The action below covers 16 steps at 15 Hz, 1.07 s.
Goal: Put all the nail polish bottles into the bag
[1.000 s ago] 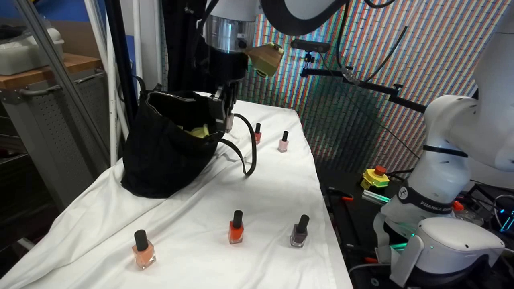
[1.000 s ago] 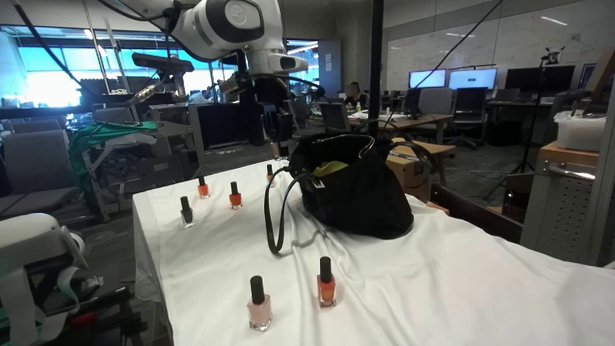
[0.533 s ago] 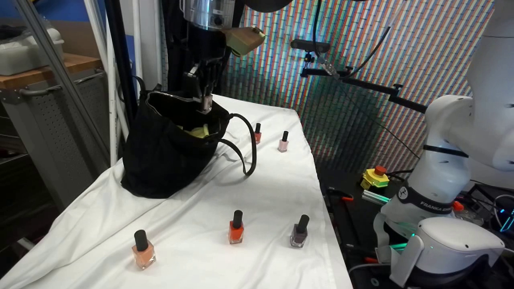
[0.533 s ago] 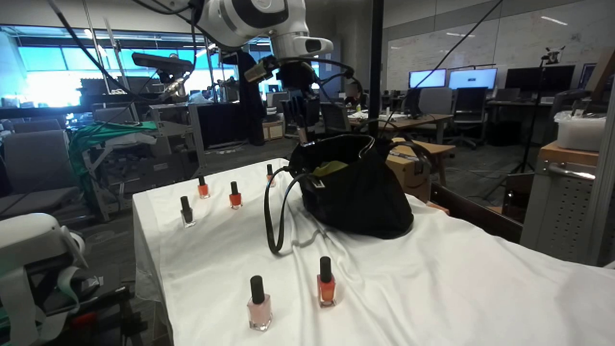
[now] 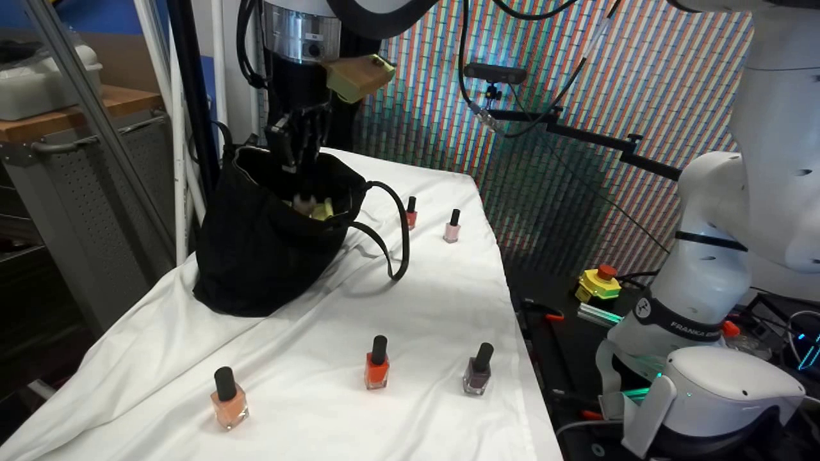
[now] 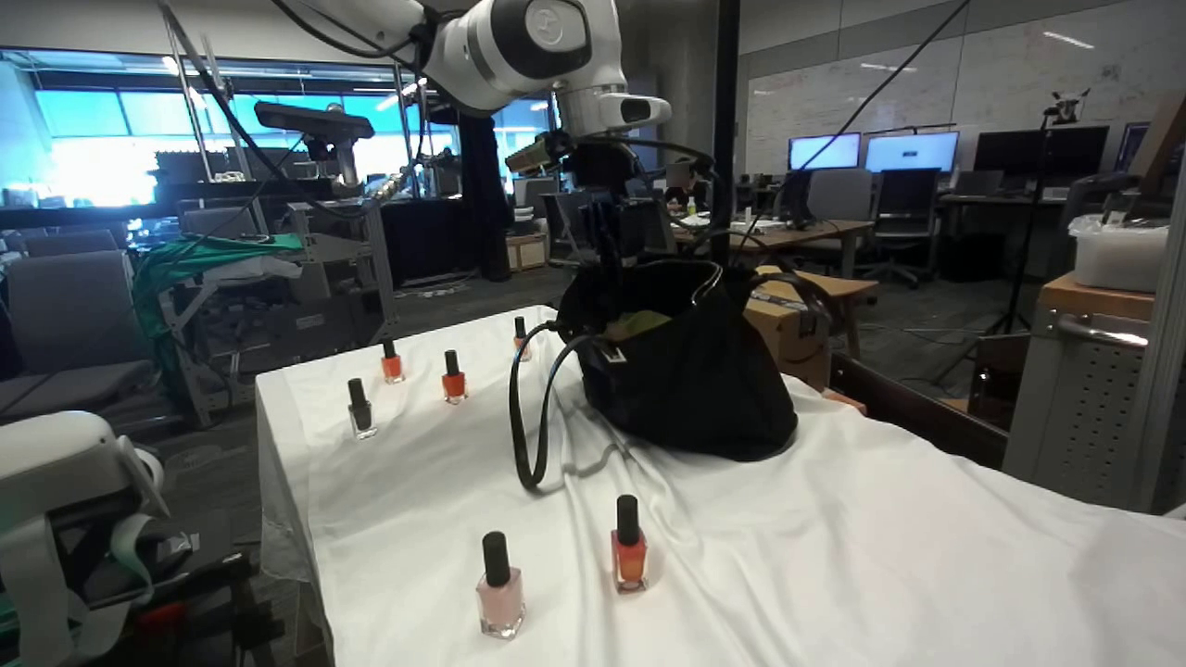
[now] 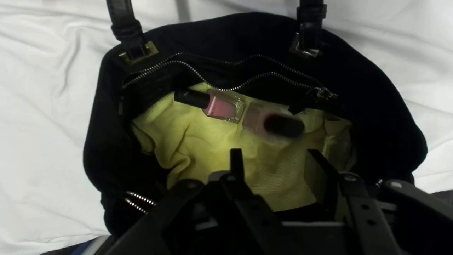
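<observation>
Black cloth bag [image 5: 256, 269]: pink bottle [image 7: 222, 107] and blurred bottle [image 7: 272, 122] inside. Claw [image 7: 275, 153] above, spread apart, gripping nothing. Let the blurred bottle settle, then raise straight up without snagging the bag.

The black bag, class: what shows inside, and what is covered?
Wrist view: a pink bottle, a blurred bottle, yellow lining. The gripper covers part; anything behind it cannot be seen.

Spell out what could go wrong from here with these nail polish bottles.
The blurred bottle, seemingly mid-fall, might strike the pink bottle lying in the bag. The open gripper, at the bag's mouth, may snag the handle on leaving. The dark grey bottle stands toward the table edge, so a clumsy grasp could knock it off.
</observation>
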{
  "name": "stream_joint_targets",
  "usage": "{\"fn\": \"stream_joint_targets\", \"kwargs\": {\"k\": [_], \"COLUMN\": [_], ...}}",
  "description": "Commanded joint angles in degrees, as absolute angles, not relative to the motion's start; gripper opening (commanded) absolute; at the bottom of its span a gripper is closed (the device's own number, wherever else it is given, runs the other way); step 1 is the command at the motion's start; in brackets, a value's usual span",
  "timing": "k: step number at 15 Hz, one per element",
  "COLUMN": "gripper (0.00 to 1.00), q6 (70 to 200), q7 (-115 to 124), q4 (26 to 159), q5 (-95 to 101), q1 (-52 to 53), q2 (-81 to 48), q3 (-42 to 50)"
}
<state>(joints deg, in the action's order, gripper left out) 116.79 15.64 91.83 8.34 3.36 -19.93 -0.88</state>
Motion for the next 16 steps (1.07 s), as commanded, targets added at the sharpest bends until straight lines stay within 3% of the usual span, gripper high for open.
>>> {"fn": "stream_joint_targets", "kwargs": {"k": [1, 4, 16], "gripper": [0.87, 1.0, 1.0], "q6": [113.6, 112.6, 106.8], "q7": [15.7, 16.1, 17.0], "q4": [89.4, 90.2, 105.6], "q5": [7.8, 7.2, 3.5], "q1": [4.5, 4.9, 2.6], "q2": [-19.4, -17.8, 0.9], "q3": [-0.6, -0.8, -0.7]}}
